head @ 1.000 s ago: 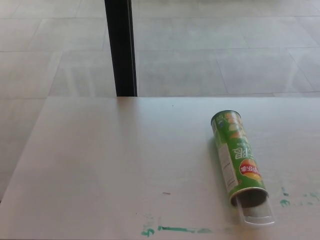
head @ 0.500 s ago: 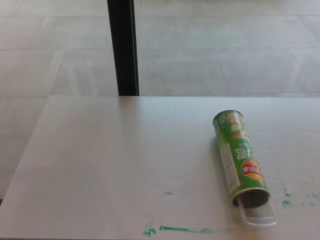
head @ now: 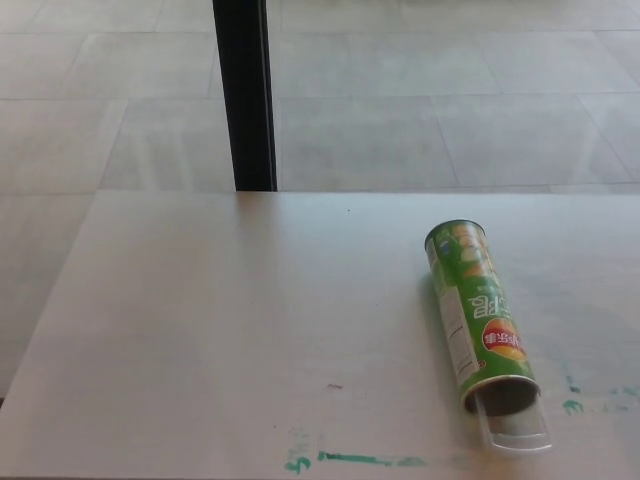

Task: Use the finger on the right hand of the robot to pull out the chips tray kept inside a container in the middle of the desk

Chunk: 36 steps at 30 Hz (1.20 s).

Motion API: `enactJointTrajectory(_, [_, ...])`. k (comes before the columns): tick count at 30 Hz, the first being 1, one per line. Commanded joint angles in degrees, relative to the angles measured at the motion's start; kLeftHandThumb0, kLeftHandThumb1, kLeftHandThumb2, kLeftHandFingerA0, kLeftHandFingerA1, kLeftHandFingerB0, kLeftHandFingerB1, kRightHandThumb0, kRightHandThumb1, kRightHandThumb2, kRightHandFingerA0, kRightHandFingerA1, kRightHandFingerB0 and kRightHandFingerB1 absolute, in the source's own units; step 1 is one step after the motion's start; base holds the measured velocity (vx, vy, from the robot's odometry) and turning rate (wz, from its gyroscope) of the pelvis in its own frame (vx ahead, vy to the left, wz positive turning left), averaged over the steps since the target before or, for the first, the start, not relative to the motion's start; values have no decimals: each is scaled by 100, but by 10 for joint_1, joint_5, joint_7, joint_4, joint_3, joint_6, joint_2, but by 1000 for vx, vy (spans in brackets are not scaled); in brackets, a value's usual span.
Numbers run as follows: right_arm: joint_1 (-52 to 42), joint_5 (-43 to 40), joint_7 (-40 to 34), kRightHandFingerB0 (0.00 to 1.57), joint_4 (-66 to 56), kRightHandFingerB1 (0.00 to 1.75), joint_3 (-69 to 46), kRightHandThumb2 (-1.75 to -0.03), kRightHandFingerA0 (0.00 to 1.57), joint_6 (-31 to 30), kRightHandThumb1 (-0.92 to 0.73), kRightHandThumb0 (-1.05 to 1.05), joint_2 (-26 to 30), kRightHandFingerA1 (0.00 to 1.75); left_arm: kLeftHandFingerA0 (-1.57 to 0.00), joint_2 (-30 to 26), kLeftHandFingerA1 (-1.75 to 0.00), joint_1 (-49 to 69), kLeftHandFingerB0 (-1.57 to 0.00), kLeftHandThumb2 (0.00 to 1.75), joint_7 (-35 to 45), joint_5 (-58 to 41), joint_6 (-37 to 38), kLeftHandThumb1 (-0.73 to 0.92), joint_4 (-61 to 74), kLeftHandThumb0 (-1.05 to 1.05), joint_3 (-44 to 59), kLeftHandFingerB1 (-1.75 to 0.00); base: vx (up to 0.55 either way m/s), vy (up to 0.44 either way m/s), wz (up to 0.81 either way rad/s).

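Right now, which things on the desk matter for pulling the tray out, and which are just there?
For the job:
- green chips container, lying on its side
- clear tray, poking from its open end

Just there:
- green paint smears
- black post

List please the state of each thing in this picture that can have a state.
Chips container: lying on its side on the desk, open mouth toward the camera.
Chips tray: clear, sticking partly out of the mouth.
Left robot hand: not in view.
Right robot hand: not in view.

Black post (head: 245,95) on tiled floor (head: 450,100) behind; green paint smears (head: 360,459) near front
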State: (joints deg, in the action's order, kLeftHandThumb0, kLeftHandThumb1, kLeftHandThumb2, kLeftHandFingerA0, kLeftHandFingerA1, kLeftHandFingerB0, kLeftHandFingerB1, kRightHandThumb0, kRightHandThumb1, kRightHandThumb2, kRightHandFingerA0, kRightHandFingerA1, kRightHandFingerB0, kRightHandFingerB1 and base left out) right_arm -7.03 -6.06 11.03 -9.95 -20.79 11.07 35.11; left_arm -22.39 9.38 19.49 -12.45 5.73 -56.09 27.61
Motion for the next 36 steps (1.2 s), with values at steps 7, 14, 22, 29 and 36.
enactJointTrajectory(7, [-27, 77, 31, 39, -21, 42, 95, -58, 79, 20, -63, -17, -15, 102, -40, -15, -73, 2, -49, 107, -1, -7, 10, 61, -14, -67, -1, -76, 0, 0, 0])
enactJointTrajectory(14, [6, 119, 37, 37, 20, 43, 146, -59, 75, 51, -65, -12, -14, 119, -40, -17, -76, -9, -46, 108, -2, -3, 19, 62, -29, -68, -6, -74, 0, 0, 0])
enactJointTrajectory(22, [41, 141, 46, 37, 61, 45, 179, -59, 74, 74, -65, -11, -9, 129, -39, -19, -85, -10, -45, 64, -3, -3, 15, 77, -25, -72, -7, -78, 0, 0, 0])
enactJointTrajectory(29, [55, 215, 49, 39, 53, 42, 205, -59, 73, 62, -64, -14, 22, 125, -38, -21, -85, -7, -45, 64, 4, -8, 14, 78, -17, -71, -6, -73, 0, 0, 0])
enactJointTrajectory(36, [49, 272, 47, 45, 70, 43, 232, -57, 83, 71, -61, -13, 59, 107, -37, -21, -86, -2, -46, 64, 2, -3, 19, 78, -12, -72, -10, -82, 0, 0, 0])
